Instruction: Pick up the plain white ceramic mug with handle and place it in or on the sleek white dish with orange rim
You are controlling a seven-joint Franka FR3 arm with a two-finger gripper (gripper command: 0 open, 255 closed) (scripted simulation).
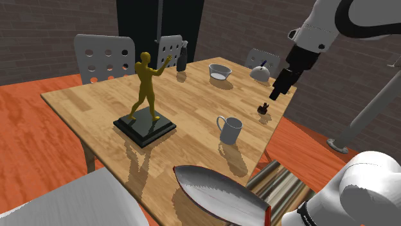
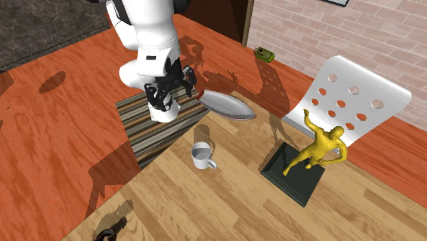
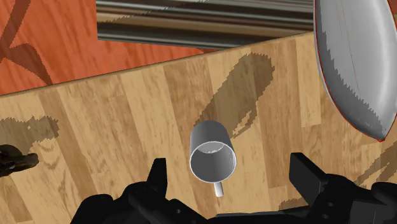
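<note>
On the wooden table [image 1: 96, 103], near its edge, the mug [image 3: 213, 153] stands upright ahead of your spread, empty gripper [image 3: 230, 170]. Likely rigid, light, slick, chippable: pinch across the body, clear of the handle.

Floored in glossy red-orange wood planks [image 1: 26, 128], with a striped rug [image 2: 137, 130] lying at the edge of the light wooden table [image 1: 96, 103]. Walled in brick: a dark grey-brown brick wall [image 1: 38, 26] in the shoulder view, split by a tall black area [image 1: 138, 26], and pale pinkish brick [image 2: 308, 27] in the second exterior view. Seats three white chairs [image 1: 103, 58], backs pierced with round holes, along the table's far side. Lit harshly, with hard-edged shadows on table and floor.
</note>
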